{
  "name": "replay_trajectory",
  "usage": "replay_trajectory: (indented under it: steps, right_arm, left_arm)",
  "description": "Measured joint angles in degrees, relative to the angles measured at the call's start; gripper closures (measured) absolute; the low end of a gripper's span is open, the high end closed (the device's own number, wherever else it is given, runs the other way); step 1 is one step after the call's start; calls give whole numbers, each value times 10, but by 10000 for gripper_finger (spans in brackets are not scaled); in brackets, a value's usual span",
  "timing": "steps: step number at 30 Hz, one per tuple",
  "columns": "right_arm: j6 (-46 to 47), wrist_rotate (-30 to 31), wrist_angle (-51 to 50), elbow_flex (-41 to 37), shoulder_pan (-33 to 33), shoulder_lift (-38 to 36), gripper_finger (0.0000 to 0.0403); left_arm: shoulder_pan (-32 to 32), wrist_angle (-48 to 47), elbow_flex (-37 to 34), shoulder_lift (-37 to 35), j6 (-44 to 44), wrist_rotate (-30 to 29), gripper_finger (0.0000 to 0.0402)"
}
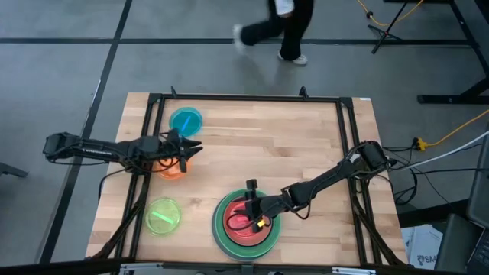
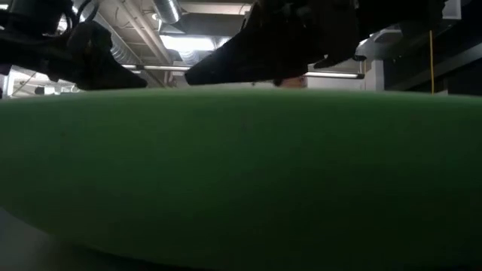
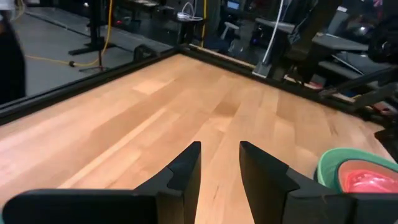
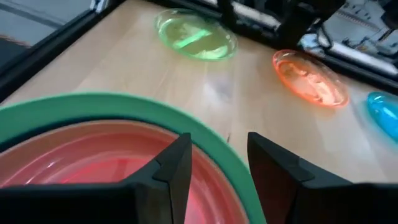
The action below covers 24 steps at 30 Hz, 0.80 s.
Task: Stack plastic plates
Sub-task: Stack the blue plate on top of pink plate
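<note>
A stack of plates [image 1: 246,223] sits near the table's near edge: a large green plate [image 4: 124,106] at the rim, with terracotta and pink plates [image 4: 93,162] nested inside. My right gripper [image 1: 252,208] [image 4: 217,165] hovers open over the stack's rim. The orange plate [image 1: 172,168] [image 4: 309,78], the blue plate [image 1: 186,121] and the lime plate [image 1: 163,216] [image 4: 196,37] each lie flat and alone on the wood. My left gripper [image 1: 192,149] [image 3: 221,177] is open above the table, just right of the orange plate. The low view is filled by the green plate's rim [image 2: 241,173].
A black frame rail [image 1: 244,98] runs around the wooden table. Bare wood [image 1: 290,145] lies between the loose plates and the right arm. A person [image 1: 279,27] walks on the floor beyond the far edge. Cables lie to the table's right.
</note>
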Motion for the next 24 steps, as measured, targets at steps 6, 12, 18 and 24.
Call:
replay_trajectory:
  steps: [6,12,18,24]
  right_arm:
    - [-56,19,-35,0,21,-73,254]
    - [-100,14,-136,0,26,-175,254]
    - [-121,-15,-156,-51,21,-263,254]
    - [-158,-14,-85,-167,22,-382,254]
  left_arm:
    - [-21,-5,34,70,3,-40,299]
    - [-7,-110,129,147,0,-49,299]
    - [13,-127,179,200,16,-35,299]
    - [76,-196,232,231,24,-7,274]
